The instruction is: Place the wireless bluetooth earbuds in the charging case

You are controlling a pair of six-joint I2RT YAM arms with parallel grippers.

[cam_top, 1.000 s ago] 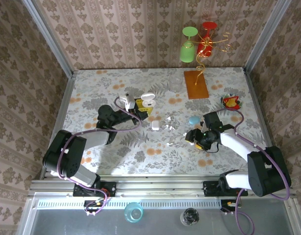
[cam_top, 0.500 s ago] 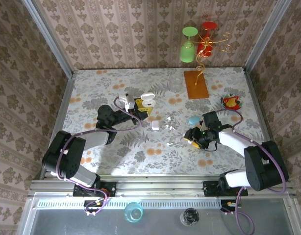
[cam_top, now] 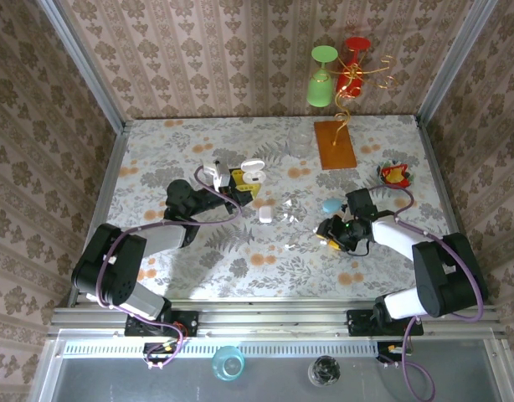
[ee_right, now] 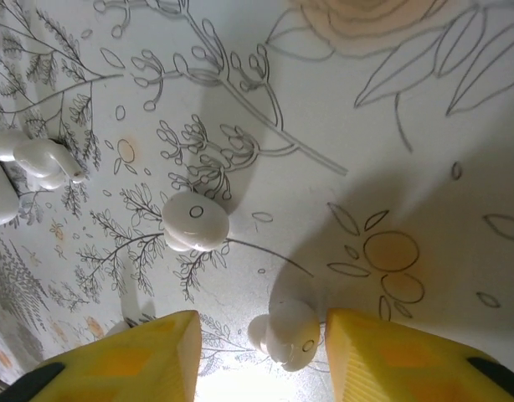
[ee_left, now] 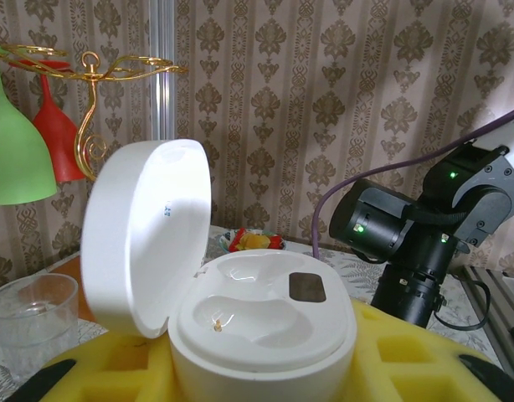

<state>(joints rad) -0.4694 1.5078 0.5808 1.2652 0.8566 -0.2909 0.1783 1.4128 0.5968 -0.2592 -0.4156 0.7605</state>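
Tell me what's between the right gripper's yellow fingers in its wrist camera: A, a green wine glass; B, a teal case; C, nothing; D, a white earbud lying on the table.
D: in the right wrist view a white earbud lies on the flowered table in the gap between the right gripper's two yellow fingers, with a second white earbud lying farther off.
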